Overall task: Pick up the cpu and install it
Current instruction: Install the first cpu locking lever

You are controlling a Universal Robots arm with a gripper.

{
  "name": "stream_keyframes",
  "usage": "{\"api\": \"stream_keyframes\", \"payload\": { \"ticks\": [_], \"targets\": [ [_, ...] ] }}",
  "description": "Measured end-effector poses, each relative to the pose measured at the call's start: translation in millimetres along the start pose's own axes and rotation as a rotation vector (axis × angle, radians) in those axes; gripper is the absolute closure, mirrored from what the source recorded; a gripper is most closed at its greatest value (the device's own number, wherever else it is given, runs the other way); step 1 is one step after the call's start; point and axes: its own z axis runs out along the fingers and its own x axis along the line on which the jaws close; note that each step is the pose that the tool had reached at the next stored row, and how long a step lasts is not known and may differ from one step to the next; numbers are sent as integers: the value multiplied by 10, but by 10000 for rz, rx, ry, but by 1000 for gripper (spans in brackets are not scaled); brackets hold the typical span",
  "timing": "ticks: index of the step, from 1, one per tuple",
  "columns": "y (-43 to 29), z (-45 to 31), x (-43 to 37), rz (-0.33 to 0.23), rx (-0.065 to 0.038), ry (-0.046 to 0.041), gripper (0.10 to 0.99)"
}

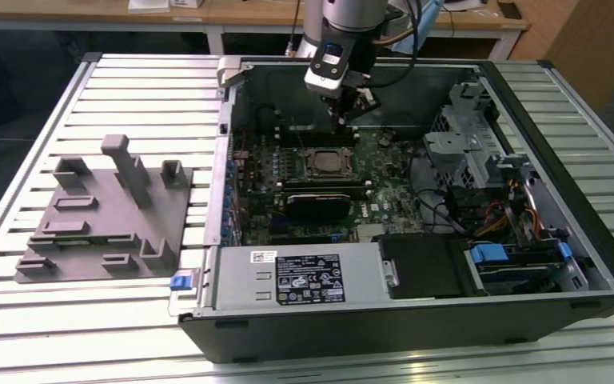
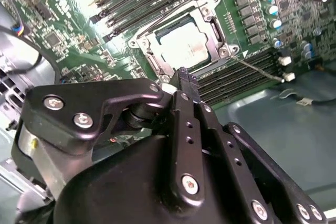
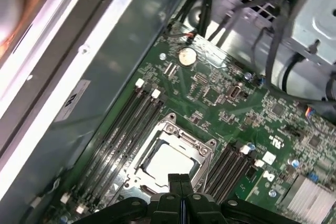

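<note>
Jaws clenched tip to tip, nothing between them; gripper (image 2: 187,85) hangs above the motherboard (image 3: 220,103), just off the socket frame (image 2: 210,11). The cpu (image 2: 184,48) sits in the socket, silver top up, so placement looks done. Judgement: what's left is securing it; the frame and its thin lever (image 2: 260,70) need a careful, square push. Open PC case (image 1: 563,264) lies on a slatted metal table (image 1: 73,320), grey fixture (image 1: 105,216) beside it.

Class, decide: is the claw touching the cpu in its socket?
Apart. In the exterior view the claw hangs above the cpu, with bare board visible between them.
</note>
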Motion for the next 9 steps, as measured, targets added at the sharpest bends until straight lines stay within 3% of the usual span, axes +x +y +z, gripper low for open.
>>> {"api": "stream_keyframes", "payload": {
  "ticks": [9],
  "targets": [
    [0,2,0,-1022,-20,5,980]
  ]
}}
